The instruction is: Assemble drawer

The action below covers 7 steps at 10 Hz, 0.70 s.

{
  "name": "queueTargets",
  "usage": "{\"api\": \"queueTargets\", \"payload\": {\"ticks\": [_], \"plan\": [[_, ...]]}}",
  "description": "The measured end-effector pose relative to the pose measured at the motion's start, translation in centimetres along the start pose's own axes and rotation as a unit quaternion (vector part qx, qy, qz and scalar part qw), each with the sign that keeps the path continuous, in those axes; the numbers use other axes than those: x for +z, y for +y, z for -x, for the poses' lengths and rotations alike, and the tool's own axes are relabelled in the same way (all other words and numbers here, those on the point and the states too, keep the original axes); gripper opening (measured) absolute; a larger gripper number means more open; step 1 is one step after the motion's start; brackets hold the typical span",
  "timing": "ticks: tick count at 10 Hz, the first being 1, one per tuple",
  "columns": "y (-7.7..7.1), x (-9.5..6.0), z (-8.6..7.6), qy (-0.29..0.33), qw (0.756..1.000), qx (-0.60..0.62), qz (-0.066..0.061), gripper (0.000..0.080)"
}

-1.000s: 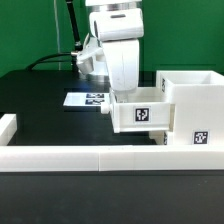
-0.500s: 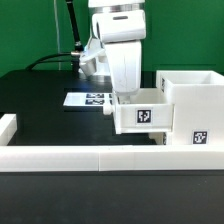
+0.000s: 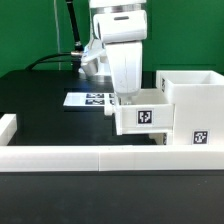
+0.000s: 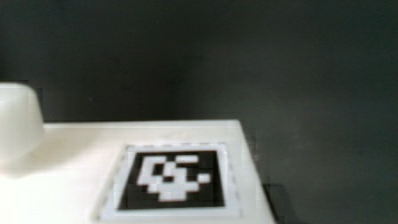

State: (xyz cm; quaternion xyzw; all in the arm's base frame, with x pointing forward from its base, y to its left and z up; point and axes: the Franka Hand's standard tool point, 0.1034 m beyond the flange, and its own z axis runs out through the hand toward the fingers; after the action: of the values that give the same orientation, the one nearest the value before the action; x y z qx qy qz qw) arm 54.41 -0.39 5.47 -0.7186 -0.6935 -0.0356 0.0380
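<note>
The black surface (image 3: 40, 110) carries everything. The large box-shaped shell (image 3: 192, 105) stands toward the exterior view's right, open top up. A small tray (image 3: 140, 112) sits partly pushed into the shell's open side, its tagged face showing, its long axis running into the shell. The end effector (image 3: 124, 97) is directly above the tray's outer end, away from the shell; its fingers are clamped on the tray wall. The marker board (image 3: 88, 99) lies beyond the tray. Seating the tray likely means pushing toward the shell
</note>
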Motion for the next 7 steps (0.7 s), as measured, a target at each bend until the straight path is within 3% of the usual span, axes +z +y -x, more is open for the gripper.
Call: {"api": "queueTargets", "payload": {"ticks": [7], "plan": [[0.01, 0.01, -1.36, -0.001, 1.000, -0.015, -0.004, 0.0044]]}}
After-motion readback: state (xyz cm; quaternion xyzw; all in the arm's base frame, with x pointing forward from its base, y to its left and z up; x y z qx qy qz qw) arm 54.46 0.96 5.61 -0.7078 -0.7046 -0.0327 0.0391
